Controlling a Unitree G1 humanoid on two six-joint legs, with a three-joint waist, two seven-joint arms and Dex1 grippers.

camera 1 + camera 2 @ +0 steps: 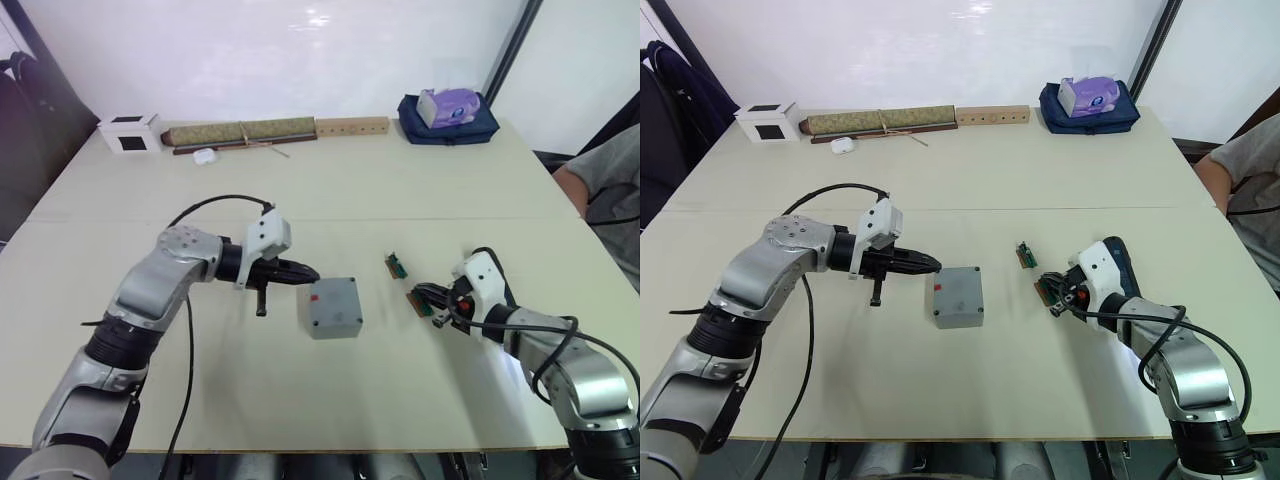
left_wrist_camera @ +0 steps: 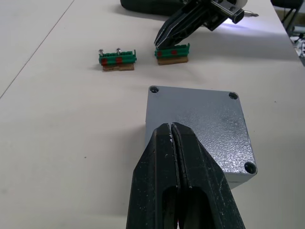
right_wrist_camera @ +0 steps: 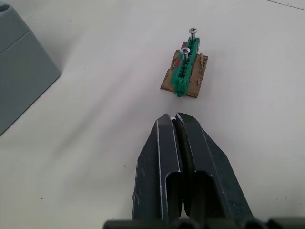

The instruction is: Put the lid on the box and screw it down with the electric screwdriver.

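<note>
Left eye view: the box, centre of frame on the counter, already wears the lid, so its inside is hidden; the left gripper, jaws clenched on nothing, sits just left of it, probably to steady it. Lower right, the right gripper rests at a green strip, a second green strip above. Left wrist view: the lid's corner holes look unfilled, so fastening seems not yet done; a white glow at upper right may be the electric screwdriver, though that is uncertain. Right wrist view: the right jaws are clenched, holding a small screw; above centre, two screws stand upright in their strip, apparently kept ready for pickup.
</note>
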